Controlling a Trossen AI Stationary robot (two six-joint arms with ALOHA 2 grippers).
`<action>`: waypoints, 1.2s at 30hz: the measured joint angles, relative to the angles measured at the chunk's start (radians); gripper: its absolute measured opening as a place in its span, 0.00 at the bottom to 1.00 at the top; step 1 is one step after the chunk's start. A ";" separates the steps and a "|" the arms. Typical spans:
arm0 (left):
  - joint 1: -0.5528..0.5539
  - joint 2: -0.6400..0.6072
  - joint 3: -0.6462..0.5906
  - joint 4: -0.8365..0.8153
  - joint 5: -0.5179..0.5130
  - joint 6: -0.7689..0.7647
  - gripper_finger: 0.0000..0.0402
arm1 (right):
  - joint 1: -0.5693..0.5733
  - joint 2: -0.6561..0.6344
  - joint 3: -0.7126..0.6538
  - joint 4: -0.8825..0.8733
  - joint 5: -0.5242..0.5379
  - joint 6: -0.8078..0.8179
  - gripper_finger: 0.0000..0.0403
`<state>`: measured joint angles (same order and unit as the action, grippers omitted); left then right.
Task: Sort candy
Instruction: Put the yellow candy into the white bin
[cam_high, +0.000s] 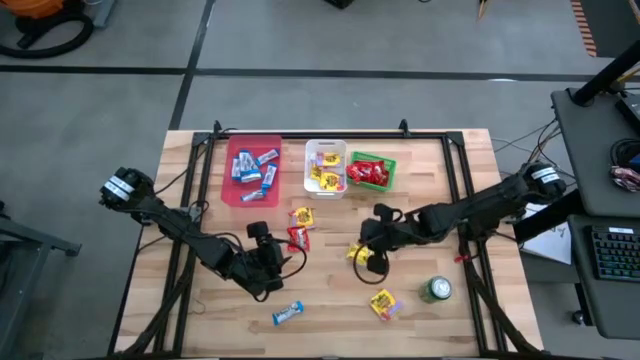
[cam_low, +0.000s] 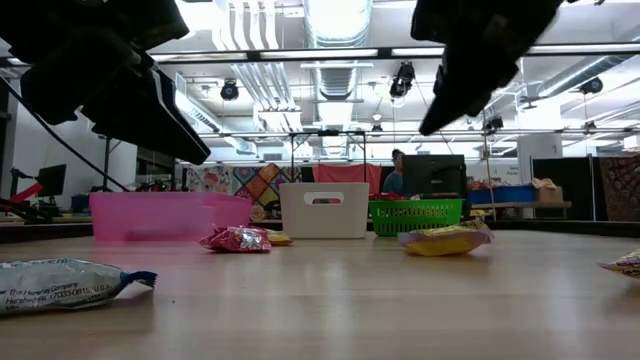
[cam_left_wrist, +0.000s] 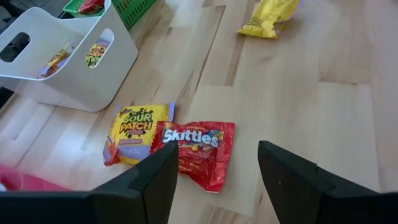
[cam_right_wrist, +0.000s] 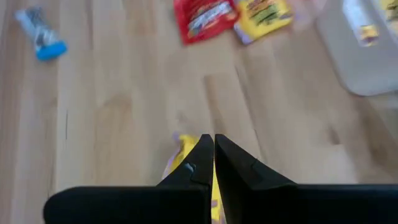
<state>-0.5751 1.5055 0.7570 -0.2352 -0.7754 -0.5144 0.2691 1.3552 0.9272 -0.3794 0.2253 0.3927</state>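
Blue bar (cam_low: 65, 283) nearest, flat on tabletop (cam_high: 330, 290). Right hand (cam_right_wrist: 213, 163) shut, empty, above yellow packet (cam_right_wrist: 184, 158), white bin (cam_high: 326, 167) up-left of it. Left hand (cam_left_wrist: 217, 165) spread, red packet (cam_left_wrist: 200, 149) just ahead.

Three bins (cam_high: 325, 168) stand in a row at the table's (cam_high: 455, 330) far edge, candy (cam_high: 300, 228) scattered nearer.

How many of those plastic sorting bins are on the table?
3, in a row along the table's far edge: a flat pink plastic bin, a white plastic bin in the middle, then a green mesh basket. None seems hidden.
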 joint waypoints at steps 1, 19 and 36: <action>0.000 0.000 0.000 0.001 0.000 0.000 0.51 | 0.002 0.008 -0.003 0.001 -0.007 -0.009 0.02; 0.001 0.000 0.000 0.011 0.000 -0.022 0.51 | -0.008 0.277 -0.016 0.058 -0.045 0.041 0.63; -0.031 -0.047 0.009 -0.090 -0.011 -0.020 0.51 | -0.026 0.260 -0.018 0.140 -0.099 -0.003 0.27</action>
<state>-0.6061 1.4584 0.7660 -0.3249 -0.7868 -0.5342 0.2435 1.6148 0.9095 -0.2397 0.1259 0.3899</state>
